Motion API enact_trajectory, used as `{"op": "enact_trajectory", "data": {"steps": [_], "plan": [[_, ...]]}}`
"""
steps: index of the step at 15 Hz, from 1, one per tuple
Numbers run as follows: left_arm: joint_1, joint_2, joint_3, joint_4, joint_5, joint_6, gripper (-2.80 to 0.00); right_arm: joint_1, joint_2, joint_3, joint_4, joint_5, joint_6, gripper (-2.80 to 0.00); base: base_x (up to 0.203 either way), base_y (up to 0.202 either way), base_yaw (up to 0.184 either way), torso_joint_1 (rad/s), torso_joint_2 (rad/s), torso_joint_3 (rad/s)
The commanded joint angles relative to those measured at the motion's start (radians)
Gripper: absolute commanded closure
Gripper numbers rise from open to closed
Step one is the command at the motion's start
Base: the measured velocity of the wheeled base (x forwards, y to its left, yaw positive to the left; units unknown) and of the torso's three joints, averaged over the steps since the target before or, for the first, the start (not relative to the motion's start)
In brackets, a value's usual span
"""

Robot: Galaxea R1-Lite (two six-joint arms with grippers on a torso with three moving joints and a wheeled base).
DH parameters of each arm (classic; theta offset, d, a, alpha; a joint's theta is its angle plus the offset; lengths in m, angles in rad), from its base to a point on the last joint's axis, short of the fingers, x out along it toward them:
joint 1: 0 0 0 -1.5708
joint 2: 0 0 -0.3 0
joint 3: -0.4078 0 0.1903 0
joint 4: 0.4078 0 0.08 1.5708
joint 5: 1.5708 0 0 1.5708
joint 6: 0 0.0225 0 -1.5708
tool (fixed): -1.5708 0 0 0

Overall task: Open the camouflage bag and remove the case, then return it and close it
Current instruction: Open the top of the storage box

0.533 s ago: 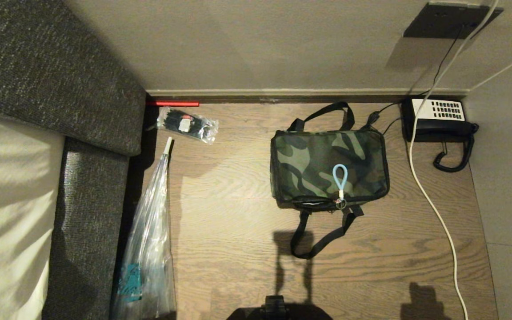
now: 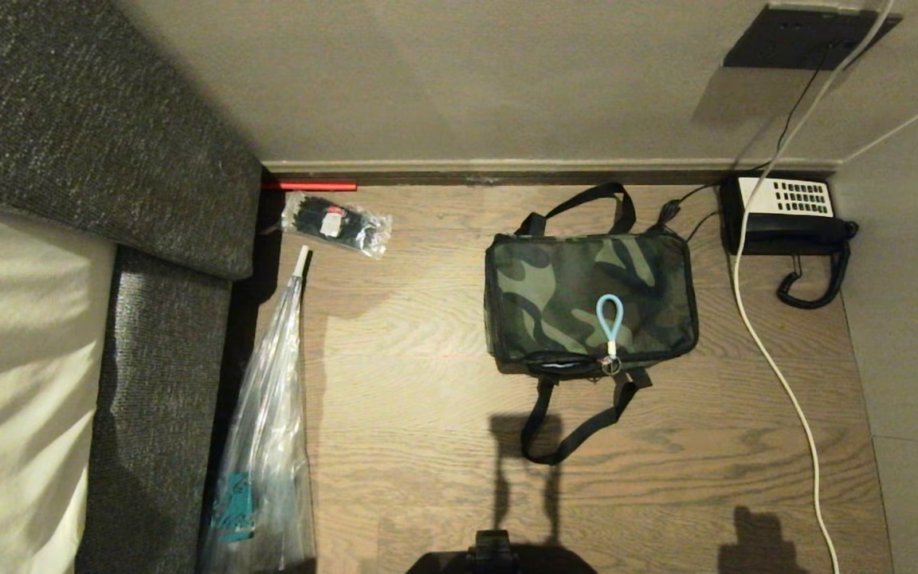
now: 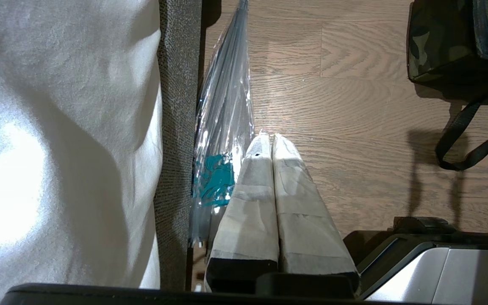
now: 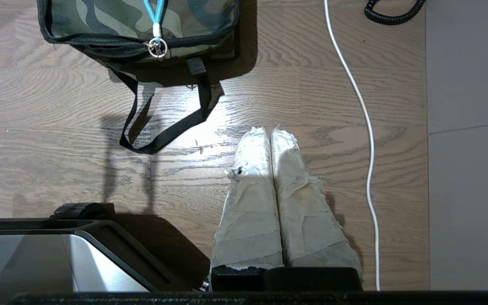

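Bag: the boxy green camouflage bag (image 2: pixel 590 299) of soft cloth with black trim sits on the brown wooden floor (image 2: pixel 427 446), near the back wall. Its lid is zipped shut.
Zipper loop: a light-blue cord loop (image 2: pixel 610 317) lies flat on top of the bag, tied to the metal zipper ring at the front edge.
Straps: one black strap handle (image 2: pixel 566 430) lies in a loop on the floor in front of the bag. Another black strap stands up behind it.
Case: cannot be seen, since the bag is closed.
Left pincer: the left pincer (image 3: pixel 268 137) has two fingers wrapped in white tape, pressed together with nothing between them. It hangs over the floor beside the long clear plastic bag (image 2: pixel 264 446), well apart from the camouflage bag.
Right pincer: the right pincer (image 4: pixel 269 130) has its white taped fingers pressed together too, and it holds nothing. It hangs over the floor, near the strap loop but not touching it.
Telephone: a black telephone with dark keys on a white panel (image 2: pixel 787 215) sits in the corner, just beside the bag.
Cable: a thin white cable (image 2: pixel 778 375) runs down the floor on the right side.
Small packet: a small clear packet of dark things (image 2: pixel 335 223) lies by the wall.
Bed: a white sheet and grey cloth edge (image 2: pixel 164 335) fill the left side.
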Motion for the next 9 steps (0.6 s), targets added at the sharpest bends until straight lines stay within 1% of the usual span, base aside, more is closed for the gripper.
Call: {"op": "enact_trajectory", "data": {"steps": [1, 9], "plan": [[0.000, 0.001, 0.002, 0.000, 0.000, 0.000, 0.00, 0.000, 0.001, 0.002, 0.000, 0.001, -0.001, 0.00, 0.000, 0.000, 0.000, 0.000, 0.00, 0.000], [0.000, 0.001, 0.002, 0.000, 0.000, 0.000, 0.00, 0.000, 0.001, -0.002, 0.007, 0.001, -0.004, 0.00, 0.000, 0.000, 0.000, 0.000, 0.00, 0.000]]}}
